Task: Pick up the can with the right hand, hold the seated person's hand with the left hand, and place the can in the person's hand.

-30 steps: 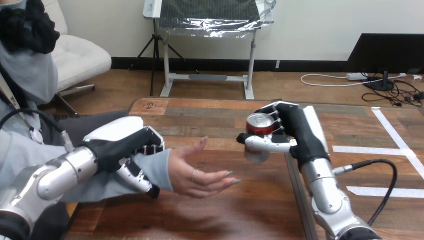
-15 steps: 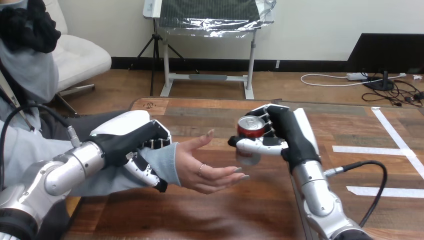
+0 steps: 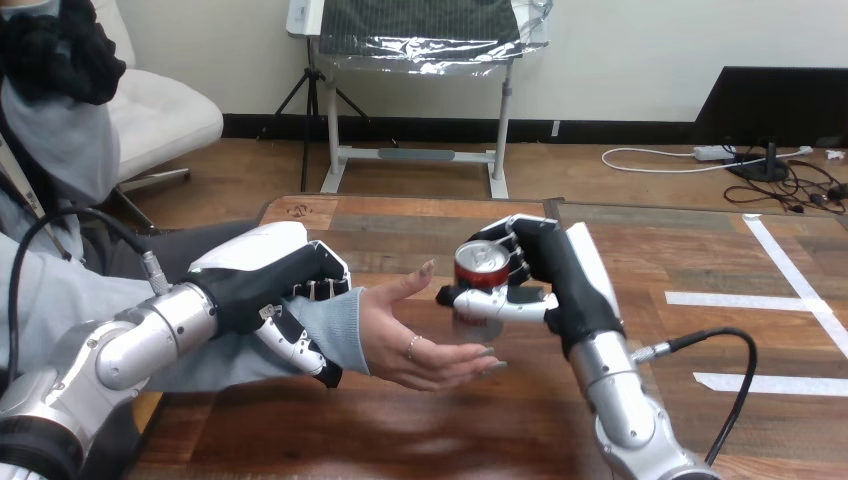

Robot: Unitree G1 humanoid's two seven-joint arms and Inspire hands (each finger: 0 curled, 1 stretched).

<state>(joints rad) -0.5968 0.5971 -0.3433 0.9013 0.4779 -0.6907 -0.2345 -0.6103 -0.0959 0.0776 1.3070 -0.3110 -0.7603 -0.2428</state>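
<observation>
Near the surface's (image 3: 400, 430) left edge, the left robot hand (image 3: 265, 288) had its fingers curled round the person's wrist (image 3: 335, 325). The person's hand (image 3: 415, 340) lay open, palm sideways. Just above its fingertips, the right robot hand (image 3: 555, 285) was clamped on the upright red can (image 3: 480, 285).

Wall (image 3: 650, 40): plain white, with a black skirting strip (image 3: 420, 128) along its foot. Floor (image 3: 600, 185): brown wooden planks. At your upper left, a white padded chair (image 3: 160, 115). Centre, by the wall, a grey metal stand (image 3: 420, 155) carries a dark panel under crinkled clear film (image 3: 430, 45), with a black tripod (image 3: 305, 95) just beside its left leg. Far right, a black monitor (image 3: 775, 105) stands at the wall, with a white power strip (image 3: 715, 152) and black cables (image 3: 800, 185) on the floor near it. Worktop (image 3: 400, 225): wooden planks, with white tape strips (image 3: 790, 255) on your right.
</observation>
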